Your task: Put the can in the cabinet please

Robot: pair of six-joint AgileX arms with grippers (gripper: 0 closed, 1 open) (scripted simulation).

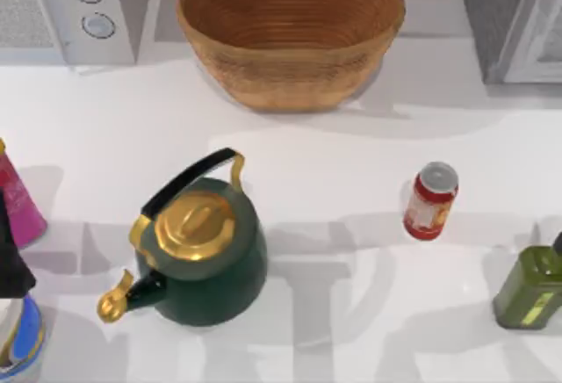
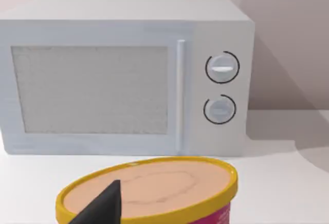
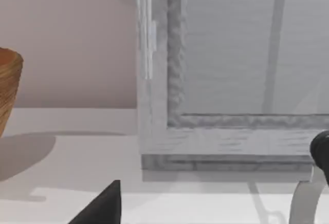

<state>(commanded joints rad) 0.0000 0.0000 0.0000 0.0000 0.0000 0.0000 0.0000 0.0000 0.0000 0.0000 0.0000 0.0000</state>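
On the white table (image 1: 369, 330), the small red cylindrical can with a silver top (image 1: 430, 200) stands right of centre. The dark green kettle with a gold lid (image 1: 198, 251) sits to its left, the olive-green bottle (image 1: 529, 285) near right. The woven wicker basket (image 1: 290, 32) lies far, between the white microwave (image 1: 75, 10) and the grey cabinet (image 1: 514, 18).

kettle (image 1: 206, 256) front left | basket (image 1: 290, 32) back centre | microwave (image 1: 70, 10) back left | bottle (image 1: 529, 286) right

One dark finger tip (image 2: 103, 206) per wrist view.
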